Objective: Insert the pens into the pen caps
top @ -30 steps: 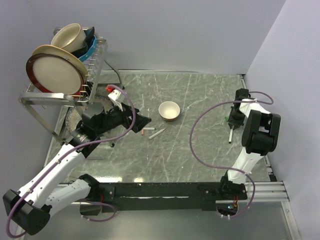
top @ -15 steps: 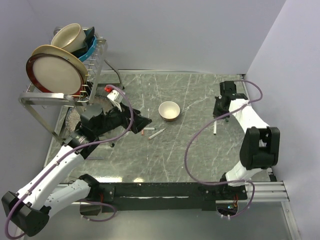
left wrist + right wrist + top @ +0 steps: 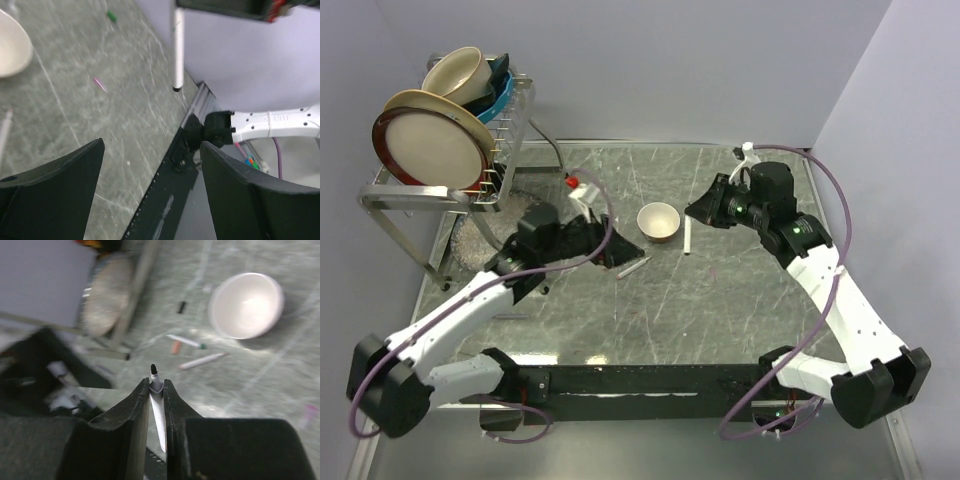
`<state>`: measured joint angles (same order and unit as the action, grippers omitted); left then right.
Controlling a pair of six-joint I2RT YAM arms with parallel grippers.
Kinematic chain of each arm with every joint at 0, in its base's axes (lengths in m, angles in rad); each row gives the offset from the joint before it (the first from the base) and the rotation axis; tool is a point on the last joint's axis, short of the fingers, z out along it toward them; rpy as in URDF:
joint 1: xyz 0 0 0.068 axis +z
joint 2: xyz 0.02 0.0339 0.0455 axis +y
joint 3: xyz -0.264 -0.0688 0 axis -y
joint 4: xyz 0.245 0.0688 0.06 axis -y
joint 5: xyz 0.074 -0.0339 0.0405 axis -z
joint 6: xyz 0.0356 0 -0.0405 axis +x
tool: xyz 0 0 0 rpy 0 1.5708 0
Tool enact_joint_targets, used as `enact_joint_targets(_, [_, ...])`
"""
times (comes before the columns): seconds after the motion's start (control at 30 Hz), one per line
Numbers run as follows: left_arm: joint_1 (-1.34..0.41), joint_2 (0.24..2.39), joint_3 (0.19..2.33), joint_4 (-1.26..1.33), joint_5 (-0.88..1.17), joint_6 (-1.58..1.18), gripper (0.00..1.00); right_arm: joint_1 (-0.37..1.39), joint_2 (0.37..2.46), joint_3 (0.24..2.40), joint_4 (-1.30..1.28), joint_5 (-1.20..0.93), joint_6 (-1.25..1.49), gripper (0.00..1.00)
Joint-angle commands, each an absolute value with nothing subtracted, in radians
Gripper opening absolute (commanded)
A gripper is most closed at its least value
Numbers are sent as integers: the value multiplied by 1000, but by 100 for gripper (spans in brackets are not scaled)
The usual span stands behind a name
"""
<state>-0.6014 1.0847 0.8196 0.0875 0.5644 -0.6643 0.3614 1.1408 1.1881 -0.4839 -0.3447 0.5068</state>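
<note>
Your right gripper [image 3: 156,386] clamps white pen [image 3: 160,427], black tip bare, right of bowl [image 3: 658,222]; left gripper [image 3: 150,150] apart; other pens [image 3: 202,361] blurred.

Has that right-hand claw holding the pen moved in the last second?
Yes. The right gripper swung left across the table; its pen now hangs beside the cream bowl.

Two pens [image 3: 159,422] [image 3: 186,341] [image 3: 202,361], three caps [image 3: 181,307] [image 3: 175,346] [image 3: 112,16], one bowl [image 3: 246,305] on the table [image 3: 720,300]

The left gripper [image 3: 150,162] stood wide open above the table [image 3: 75,115]. Beyond it a white pen [image 3: 177,47] hung upright from the right gripper [image 3: 220,6], with a bowl [image 3: 11,47] and a green cap [image 3: 112,16] nearby.
</note>
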Motion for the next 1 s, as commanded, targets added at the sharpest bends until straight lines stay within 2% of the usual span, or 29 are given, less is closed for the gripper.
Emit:
enact_joint_targets(0.0, [-675,1163,910,175,611,-680,82,411,1108,1186,-385,-456,610,0])
enact_joint_targets(0.2, [-689,1250,977,239,643,-725,75,465,1062,1164,-354,-463,632,0])
enact_joint_targets(0.37, [-689,1287,1003,299,669,-762,75,480,1034,1149,-359,-480,630,0])
enact_joint_targets(0.57, [-692,1330,1020,350,709,-804,70,491,1017,1126,-330,-497,653,0])
enact_joint_targets(0.67, [-695,1344,1019,373,710,-824,61,500,1015,1118,-324,-499,660,0])
enact_joint_targets(0.73, [-695,1351,1028,374,710,-831,47,503,1017,1114,-316,-521,660,0])
enact_joint_targets(0.77, [-695,1350,1028,383,710,-836,38,505,1016,1112,-314,-531,657,0])
enact_joint_targets(0.8, [-695,1348,1025,388,700,-845,18,505,1015,1111,-314,-541,655,0])
enact_joint_targets(0.83, [-695,1342,1025,393,696,-848,8,505,1015,1111,-316,-557,650,6])
enact_joint_targets(0.87, [-695,1339,1023,396,695,-848,1,506,1005,1109,-318,-554,650,17])
enact_joint_targets(0.93, [-695,1327,1019,399,695,-854,1,505,988,1097,-314,-545,652,39])
enact_joint_targets(0.97, [-695,1321,1017,405,698,-856,1,505,965,1089,-313,-535,646,44])
